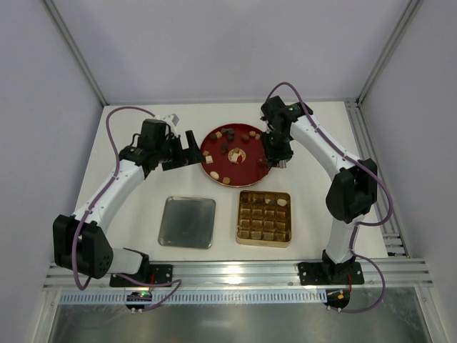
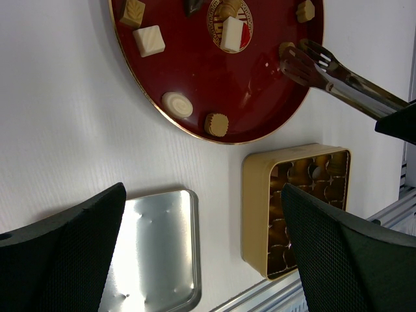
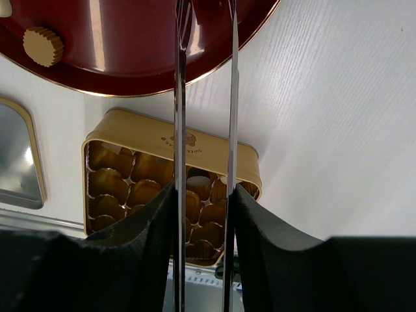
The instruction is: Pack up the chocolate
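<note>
Tongs over the red plate, going for one piece of chocolate.

The right gripper is clamped on metal tongs. Their blades are parted, with the tips at a tan piece by the plate's right rim, probably because the pieces are too small for the bare fingers. The chocolate lies scattered on the plate, upper centre of the top view. The gridded tin sits uncovered just below it, its lid laid to the left, so the carry looks short. The left gripper hangs wide apart and empty at the plate's left edge, likely standing clear.

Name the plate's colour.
Plate: deep red with a gold rim, best seen from the left wrist.
</note>
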